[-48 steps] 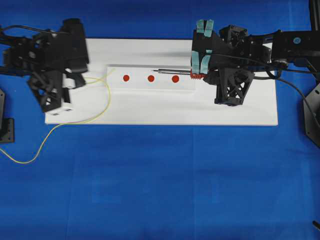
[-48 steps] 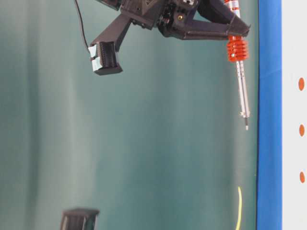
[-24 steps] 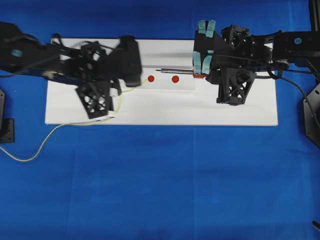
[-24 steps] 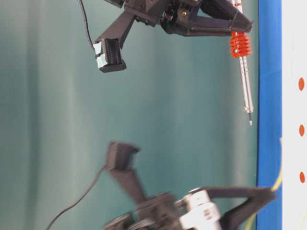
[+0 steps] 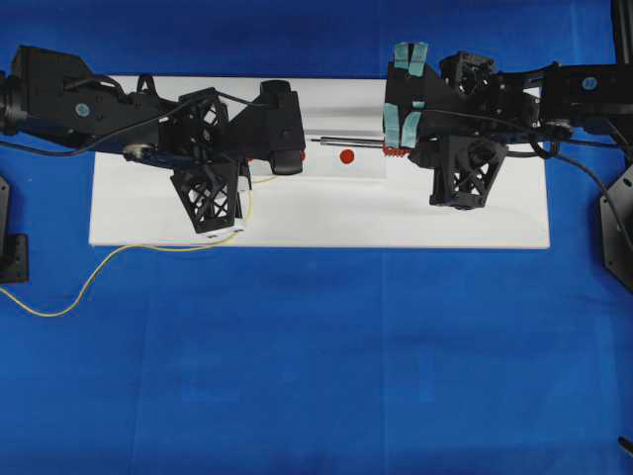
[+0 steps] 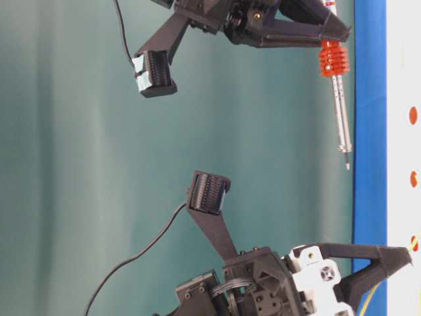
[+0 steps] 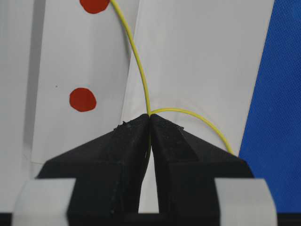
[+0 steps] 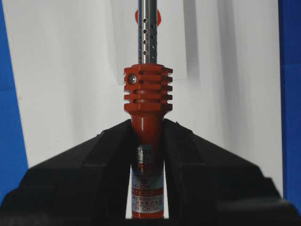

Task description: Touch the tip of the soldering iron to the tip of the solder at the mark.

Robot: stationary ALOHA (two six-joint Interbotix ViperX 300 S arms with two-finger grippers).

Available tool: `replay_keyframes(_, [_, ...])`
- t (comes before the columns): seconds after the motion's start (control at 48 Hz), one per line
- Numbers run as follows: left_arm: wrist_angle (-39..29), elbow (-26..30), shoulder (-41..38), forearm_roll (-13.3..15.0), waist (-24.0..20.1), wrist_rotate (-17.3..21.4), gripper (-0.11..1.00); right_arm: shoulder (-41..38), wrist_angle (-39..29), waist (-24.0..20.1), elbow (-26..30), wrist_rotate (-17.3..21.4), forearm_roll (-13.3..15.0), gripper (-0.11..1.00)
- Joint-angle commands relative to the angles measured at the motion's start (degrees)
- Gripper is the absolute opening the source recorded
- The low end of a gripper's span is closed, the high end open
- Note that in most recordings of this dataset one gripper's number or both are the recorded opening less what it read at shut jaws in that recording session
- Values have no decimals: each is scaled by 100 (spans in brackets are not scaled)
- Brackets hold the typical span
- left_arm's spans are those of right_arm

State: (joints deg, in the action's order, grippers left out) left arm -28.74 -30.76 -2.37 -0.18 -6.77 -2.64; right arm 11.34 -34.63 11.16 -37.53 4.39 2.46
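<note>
My right gripper [image 8: 147,125] is shut on the red-orange body of the soldering iron [image 8: 147,94]. The silver shaft [image 5: 346,142] points left above the white strip, and the dark tip [image 6: 347,164] hangs clear of the board. My left gripper [image 7: 150,117] is shut on the thin yellow solder [image 7: 136,52]. That wire runs forward past one red mark [image 7: 83,99] towards another at the frame's top edge, where its tip is cut off. From overhead the left arm covers two marks; one mark [image 5: 346,155] shows. The loose solder [image 5: 99,267] trails off the board to the left.
A white board [image 5: 445,228] lies on the blue cloth, with a raised white strip [image 5: 366,168] carrying the marks. Black cables [image 6: 125,263] hang from both arms. A black bracket [image 5: 12,257] stands at the left edge and another [image 5: 615,233] at the right.
My left arm swept right across the board with the solder and now covers the two left marks. The right gripper and iron dropped slightly towards the board.
</note>
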Motion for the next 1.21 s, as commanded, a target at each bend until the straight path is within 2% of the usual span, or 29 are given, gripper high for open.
replay_keyframes(0.0, [0,141,79,-9,-26,0,3,141,79,9,35,26,18,6])
replay_keyframes(0.772, [-97,167,97,-9,-105,-35,3,-88,149,9,18,35,9,6])
replay_keyframes(1.189, [-255,325,26,-9,-70,9,3,-800,141,9,334,35,9,6])
